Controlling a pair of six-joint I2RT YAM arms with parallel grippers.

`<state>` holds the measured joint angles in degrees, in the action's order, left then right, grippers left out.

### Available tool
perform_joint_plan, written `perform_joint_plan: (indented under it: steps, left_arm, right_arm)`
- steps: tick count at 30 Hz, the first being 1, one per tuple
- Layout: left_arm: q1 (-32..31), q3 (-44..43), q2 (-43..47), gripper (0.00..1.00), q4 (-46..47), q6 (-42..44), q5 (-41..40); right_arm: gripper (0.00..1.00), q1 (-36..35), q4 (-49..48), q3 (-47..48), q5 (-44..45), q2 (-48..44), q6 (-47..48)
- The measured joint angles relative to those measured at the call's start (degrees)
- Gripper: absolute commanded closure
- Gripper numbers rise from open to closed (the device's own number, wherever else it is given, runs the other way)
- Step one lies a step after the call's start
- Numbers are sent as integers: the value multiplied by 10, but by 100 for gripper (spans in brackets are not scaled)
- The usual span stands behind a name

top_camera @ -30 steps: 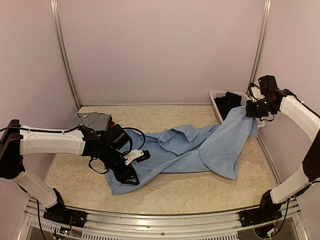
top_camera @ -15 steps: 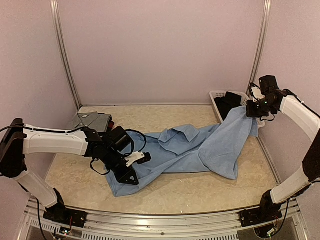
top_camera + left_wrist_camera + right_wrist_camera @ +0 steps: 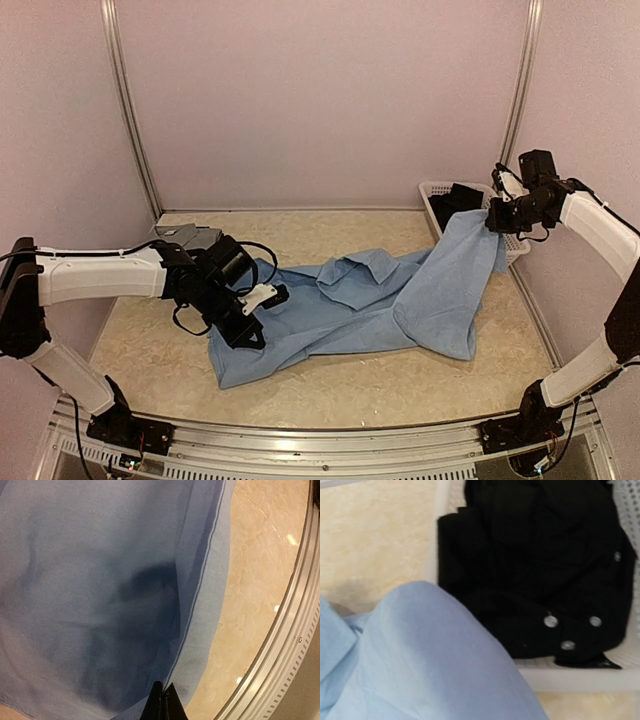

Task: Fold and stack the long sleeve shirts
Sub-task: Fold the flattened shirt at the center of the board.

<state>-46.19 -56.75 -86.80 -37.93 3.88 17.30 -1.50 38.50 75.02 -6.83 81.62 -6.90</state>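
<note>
**Blue shirt stretched between both grippers**

At the far left of the table (image 3: 380,385), a grey shirt (image 3: 188,238) lies flat and squared off, partly hidden behind the left arm. The table top is a pale, marbled beige with a slight sheen, edged on the near side by a ribbed aluminium rail (image 3: 330,440).

The left gripper (image 3: 247,336) points down at the left end of the blue shirt (image 3: 390,300). In the left wrist view its black fingertips (image 3: 162,702) are pressed together into a narrow wedge, with the stitched hem of the cloth running straight into them, so it is pinching the shirt's edge. The fabric (image 3: 100,580) there is a smooth, fine weave, doubled over along the hem, with a soft dark shadow in its middle. Bare table (image 3: 250,580) and the rail (image 3: 280,645) show to its right.

The blue shirt sprawls across the middle of the table in rumpled folds, with a crumpled ridge near its centre and a broad flap drooping toward the near right.

Its right end rises in a taut slope to the right gripper (image 3: 493,222), which is clamped on the cloth above the near rim of the basket (image 3: 432,188). The right wrist view shows no fingers, only a rounded hump of pale blue cloth (image 3: 420,660) in front of the basket's white plastic rim (image 3: 570,677). Inside the mesh basket lies a dark shirt (image 3: 535,555), bunched, with small round pale buttons along one edge; it shows as a black heap in the top view (image 3: 458,203).
</note>
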Motion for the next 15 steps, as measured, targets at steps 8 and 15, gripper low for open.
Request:
perform_joint_plan:
  steps: [8, 15]
  left_arm:
    - [28, -15, 18, 100, -25, -2, -32]
    - [41, -17, 11, 100, -28, -2, -45]
  right_arm:
    - [100, -31, -20, 1, -33, 4, 4]
    - [100, -69, -24, 15, -35, 47, 12]
